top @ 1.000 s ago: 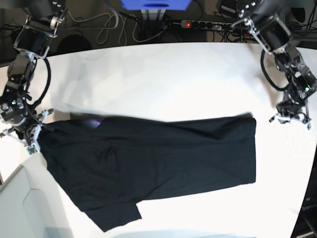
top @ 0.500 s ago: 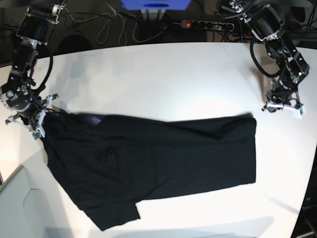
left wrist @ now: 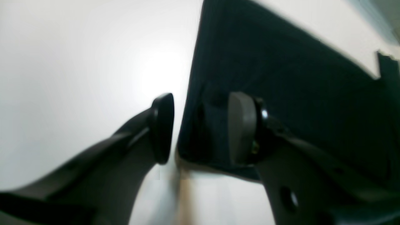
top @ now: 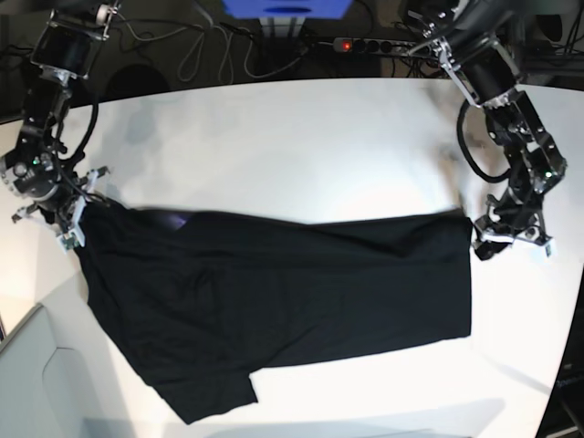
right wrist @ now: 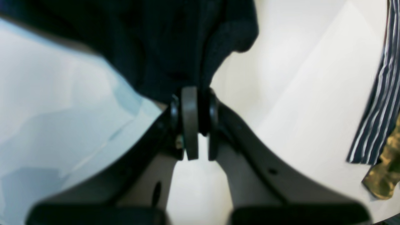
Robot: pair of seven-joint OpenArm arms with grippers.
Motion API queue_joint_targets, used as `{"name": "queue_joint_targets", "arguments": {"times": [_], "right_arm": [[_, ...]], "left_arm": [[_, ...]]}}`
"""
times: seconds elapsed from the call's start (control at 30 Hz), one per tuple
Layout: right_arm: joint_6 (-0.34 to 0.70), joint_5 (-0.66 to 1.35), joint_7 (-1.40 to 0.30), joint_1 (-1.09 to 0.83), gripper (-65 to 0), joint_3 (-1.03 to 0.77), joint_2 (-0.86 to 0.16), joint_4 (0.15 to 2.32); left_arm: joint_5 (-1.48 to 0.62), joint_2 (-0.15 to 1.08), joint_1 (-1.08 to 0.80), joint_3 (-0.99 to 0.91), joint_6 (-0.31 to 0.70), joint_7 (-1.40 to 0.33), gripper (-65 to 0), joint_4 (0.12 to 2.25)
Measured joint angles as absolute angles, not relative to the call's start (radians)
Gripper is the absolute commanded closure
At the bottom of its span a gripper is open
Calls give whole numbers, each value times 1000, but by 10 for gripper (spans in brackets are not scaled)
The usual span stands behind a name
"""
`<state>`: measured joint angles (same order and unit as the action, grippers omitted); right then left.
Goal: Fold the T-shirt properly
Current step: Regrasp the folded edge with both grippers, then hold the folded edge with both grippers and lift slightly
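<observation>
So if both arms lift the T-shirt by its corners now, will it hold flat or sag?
The T-shirt will likely sag: it lies limp and wrinkled. Only the right gripper pinches cloth; the left gripper is open at the hem corner, so that side probably drags.

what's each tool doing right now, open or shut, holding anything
Left tool: open, straddling the T-shirt edge, not yet pinching it.
Right tool: shut on the T-shirt.
</observation>
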<state>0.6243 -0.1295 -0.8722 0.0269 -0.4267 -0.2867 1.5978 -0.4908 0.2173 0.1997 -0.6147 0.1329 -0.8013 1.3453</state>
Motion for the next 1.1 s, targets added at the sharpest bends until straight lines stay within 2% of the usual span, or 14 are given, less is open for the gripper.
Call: {"name": "queue_joint_targets", "arguments": {"times": [0.23,0.4,0.47,0.57,0.87,1.1], "right_arm": [[624,-128,-871,27,-3,-426,-285,1597],[624,-129,-872,16,-3,-426,-285,1597],[624,-128,-871,16,-3,-426,-285,1597],[624,-128,-871,16,-3,-426,-285,1597],[624,-128,-871,16,-3,-426,-285,1597],[624,-131,-872,16,-3,-426,-281,1597]], "left_arm": [[-495,216,200,-466,136,-652,-271,1213],[-496,219,205,-460,134,-625,-262,1184],[-494,219,205,-460,135,-624,-196,1184],[-498,219,205,-461,135,-625,0,1185],[-500,219,192,-462,132,-632,0,1214],[-509,210,55,-467,134,-630,0,1456]]}}
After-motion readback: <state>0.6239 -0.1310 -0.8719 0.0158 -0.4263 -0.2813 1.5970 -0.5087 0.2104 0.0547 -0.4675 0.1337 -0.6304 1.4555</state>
